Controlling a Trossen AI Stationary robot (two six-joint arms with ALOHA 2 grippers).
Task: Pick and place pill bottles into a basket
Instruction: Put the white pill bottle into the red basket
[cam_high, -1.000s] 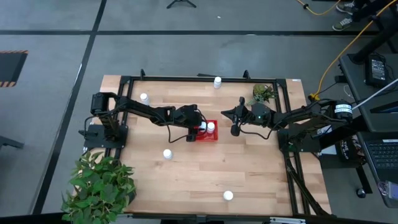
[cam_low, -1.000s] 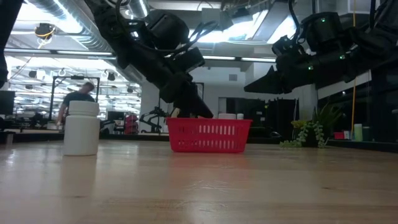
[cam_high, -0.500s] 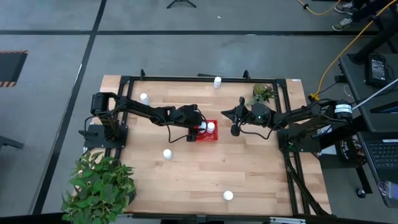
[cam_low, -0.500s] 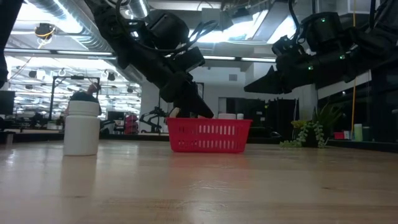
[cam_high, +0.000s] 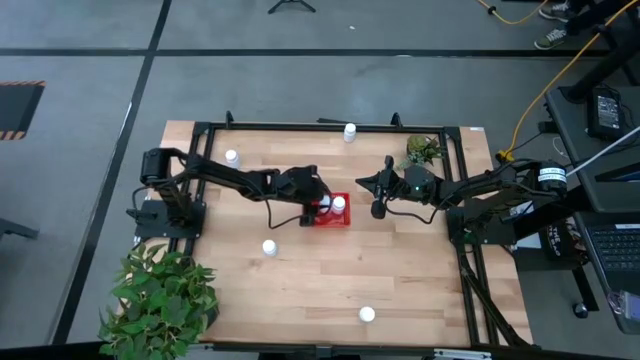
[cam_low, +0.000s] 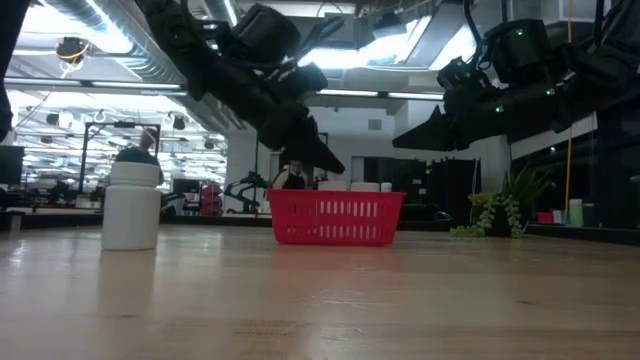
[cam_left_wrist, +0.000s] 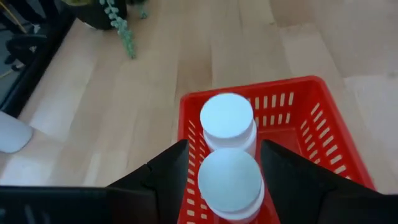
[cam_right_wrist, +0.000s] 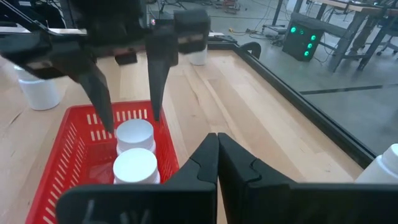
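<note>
I look down on the counter (cam_high: 300, 270), pale wood planking inside a black frame, smooth and flat, which suits small bottles that stand on their bases; the leafy plant (cam_high: 160, 300) at its near left corner and the small trailing plant (cam_high: 424, 150) at the far right are clear of the work; the basket (cam_high: 333, 216) sits mid-counter between both arms, I judge so that either can reach it; it is bright red plastic, rectangular, its walls slotted like mesh; my left end effector (cam_left_wrist: 227, 180) hangs just above it, fingers spread apart and gripping nothing, a white bottle between them standing in the basket beside a second one (cam_left_wrist: 227, 121); I take this as a release just made; my right end effector (cam_right_wrist: 217, 158) waits beside the basket, clenched and empty; the pill bottles are white cylinders with round flat caps; four stand loose, at (cam_high: 232, 157), (cam_high: 349, 131), (cam_high: 269, 247) and (cam_high: 367, 314).
</note>
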